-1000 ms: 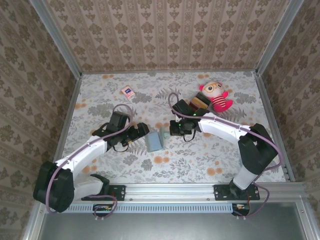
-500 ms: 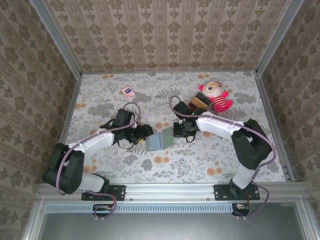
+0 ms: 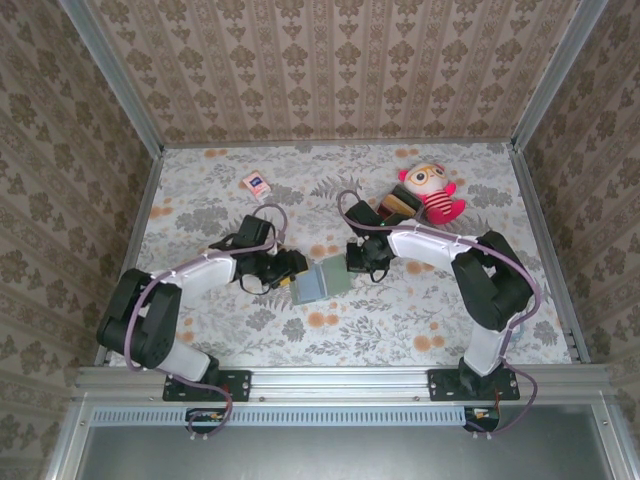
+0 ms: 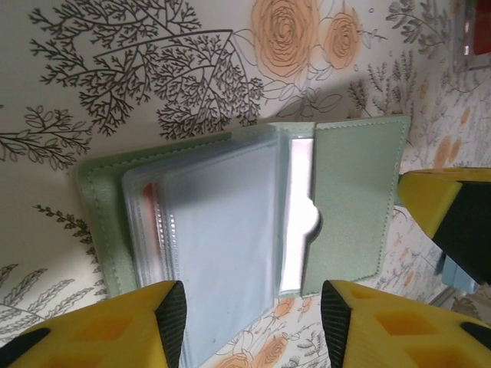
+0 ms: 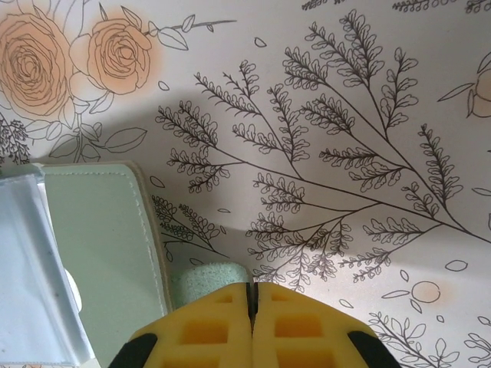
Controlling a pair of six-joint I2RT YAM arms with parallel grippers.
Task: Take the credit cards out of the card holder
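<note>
Left gripper (image 4: 251, 310): part open, nothing between the yellow fingers (image 4: 107, 330), poised at the 6 o'clock edge of the card holder (image 4: 353, 199) in the wrist view. Right gripper (image 5: 251, 326): pressed together, tips over a pale green corner of the holder; pinching or merely pinning it, cannot tell. Holder lying open at the centre of the table (image 3: 420, 330), with the left gripper at its 9 o'clock and the right at its 2 o'clock in the top view. Clear sleeves (image 4: 222, 222) fanned over the left panel. Reddish credit card (image 4: 148, 215) edge visible inside a sleeve toward 9 o'clock; none seen out of the holder. Judged step: going in for a first card. Advisable to keep the cover held down by the right gripper against folding shut, to narrow the left jaws before entry, to take the stiff card edge rather than the sleeve film, and to draw flat and slowly along the sleeve mouth. Judged risk: catching film with the card and dragging the whole holder.
</note>
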